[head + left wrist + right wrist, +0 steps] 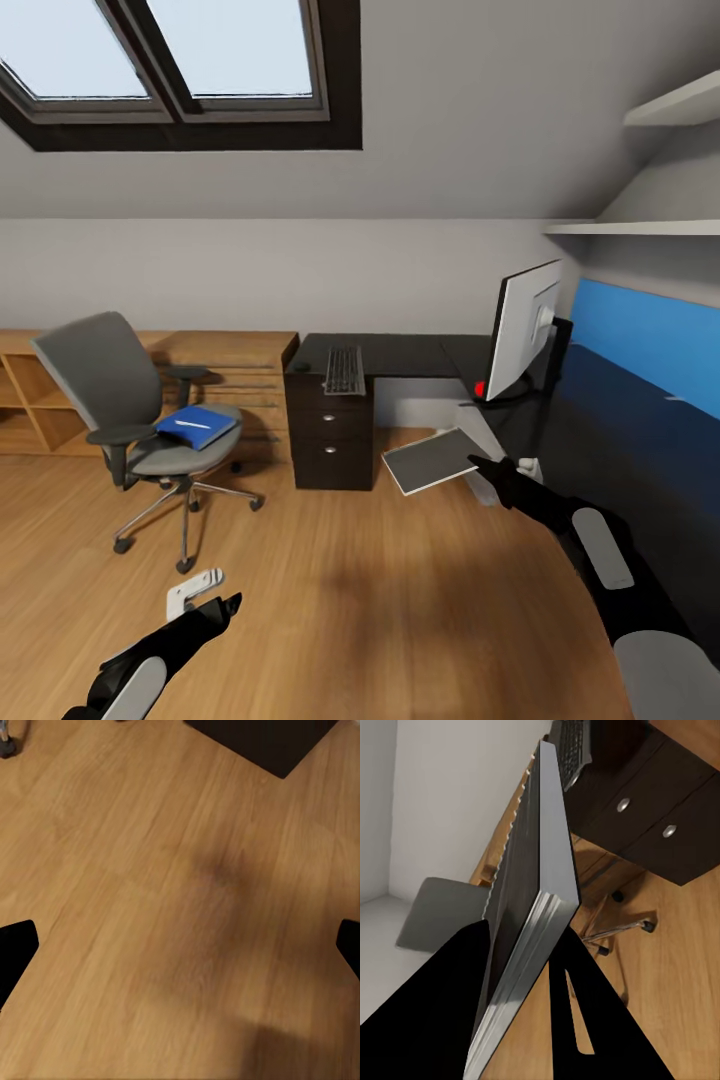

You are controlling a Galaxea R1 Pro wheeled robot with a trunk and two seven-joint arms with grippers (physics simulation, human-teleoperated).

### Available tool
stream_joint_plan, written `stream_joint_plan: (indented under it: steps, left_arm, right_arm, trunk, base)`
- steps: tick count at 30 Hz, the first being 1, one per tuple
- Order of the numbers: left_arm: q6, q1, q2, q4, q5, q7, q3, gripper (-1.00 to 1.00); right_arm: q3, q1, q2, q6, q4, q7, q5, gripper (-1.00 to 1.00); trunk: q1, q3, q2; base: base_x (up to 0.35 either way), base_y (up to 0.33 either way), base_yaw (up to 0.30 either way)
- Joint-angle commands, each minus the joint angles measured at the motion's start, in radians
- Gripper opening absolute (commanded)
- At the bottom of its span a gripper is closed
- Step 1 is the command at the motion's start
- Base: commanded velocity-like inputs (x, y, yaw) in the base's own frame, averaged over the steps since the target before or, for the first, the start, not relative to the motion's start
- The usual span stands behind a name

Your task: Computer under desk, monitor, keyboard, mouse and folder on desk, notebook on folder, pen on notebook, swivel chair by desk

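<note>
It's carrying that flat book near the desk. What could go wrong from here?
The right gripper pinches the notebook by one edge only, so it might slip or tilt down. Swinging it onto the desk could knock the monitor nearby. The pen lies loose on the folder on the swivel chair; lifting the folder may roll it off.

The light wood-plank floor [400, 620] looked smooth with a soft sheen. The long black worktop [400, 352] was glossy, its drawers carrying round silver metal knobs [623, 805]. The swivel chair's grey seat [175, 455] looked like matt cloth over a shiny chrome base [185, 500]. The thin black-covered notebook [529, 915] showed pale paper page edges
</note>
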Motion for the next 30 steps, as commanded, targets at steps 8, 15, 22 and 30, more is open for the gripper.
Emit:
stream_joint_plan:
  steps: [8,15,22,30]
  left_arm:
    - [0.000,-0.001,0.001,0.006,0.008,0.009,-0.004,1.00]
    - [0.000,-0.001,0.001,0.007,0.008,0.008,-0.004,1.00]
    - [0.000,-0.001,0.001,0.007,0.008,0.008,-0.005,1.00]
    - [0.000,-0.001,0.001,0.007,0.008,0.009,-0.005,1.00]
  right_arm:
    - [-0.002,-0.001,0.000,0.007,0.000,0.003,-0.002,-1.00]
    - [-0.003,-0.001,0.000,0.007,0.001,0.003,-0.002,-1.00]
    - [-0.002,-0.001,0.000,0.007,0.002,0.003,-0.003,-1.00]
    - [-0.003,-0.001,0.000,0.007,0.002,0.003,-0.003,-1.00]
  trunk:
    - [0.001,-0.001,-0.001]
    - [0.001,-0.001,-0.001]
    - [0.001,-0.001,-0.001]
    - [0.001,-0.001,-0.001]
  base:
    - [0.334,0.083,0.000]
    - [0.317,0.175,0.000]
    - [0.302,0.212,0.000]
    - [0.322,0.073,0.000]
